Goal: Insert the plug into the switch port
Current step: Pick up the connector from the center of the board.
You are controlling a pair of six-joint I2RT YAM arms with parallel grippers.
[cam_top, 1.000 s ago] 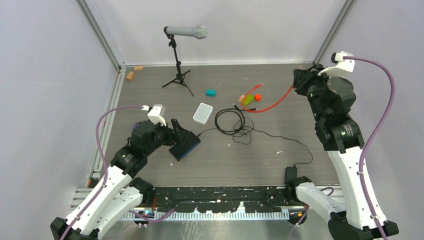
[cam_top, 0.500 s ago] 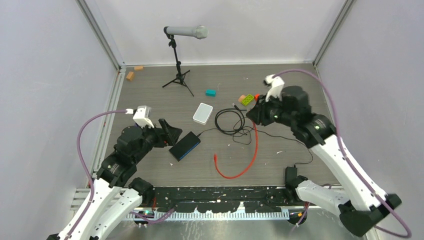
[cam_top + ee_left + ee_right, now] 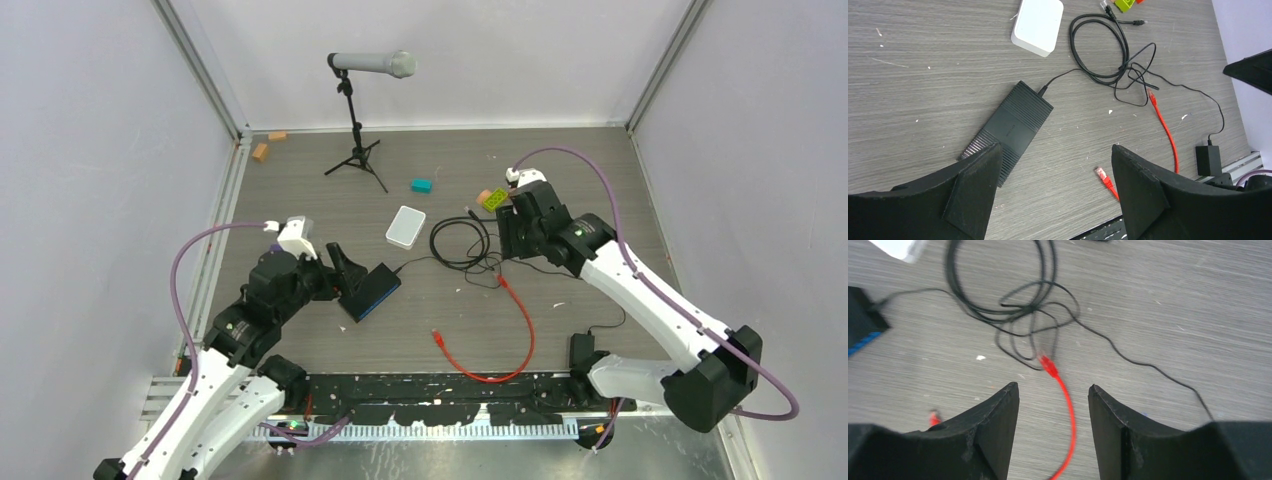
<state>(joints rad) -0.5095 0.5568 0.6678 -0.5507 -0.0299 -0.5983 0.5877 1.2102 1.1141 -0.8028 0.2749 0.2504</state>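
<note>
**A:** Now, grippers: count and state?

**B:** Two. Left gripper (image 3: 1055, 150): fingers apart, empty, at the 9 o'clock end of the switch (image 3: 370, 291); not touching it. Right gripper (image 3: 1053, 390): fingers apart, empty, above the far plug (image 3: 503, 283).

**A:** Cable items?

**B:** Red cable (image 3: 525, 335), one, lying loose in a curve on the table (image 3: 300, 190). Plugs, two, one per end.
- Far plug: on the table at the 6 o'clock edge of the black cable (image 3: 462, 245) tangle. The right wrist view shows it between the fingers, ungripped.
- Near plug (image 3: 437, 337): on the table at 4 o'clock of the switch, apart from it.

Neither plug sits in a port.

**A:** Switch?

**B:** One, flat, black, lying askew. Its blue port edge (image 3: 378, 301) faces 5 o'clock; single ports are too small to count. One thin black lead enters its 2 o'clock end.

**A:** Remainder?

**B:**
- White box (image 3: 405, 226): one, at 12 o'clock of the switch.
- Black cable: one coil with a tangle, at 3 o'clock of the white box.
- Adapter (image 3: 582, 347): one, near the table's 5 o'clock edge.
- Microphone (image 3: 372, 65): one, on a tripod, at the 12 o'clock side.
- Blocks, seven in view: tan blocks (image 3: 260, 152), two, at the 11 o'clock corner; teal block (image 3: 421, 185), one; green block (image 3: 494, 200), one; peach block, one, and red-orange block (image 3: 484, 196), one, just beside the green; purple block, one, by the left arm.
</note>
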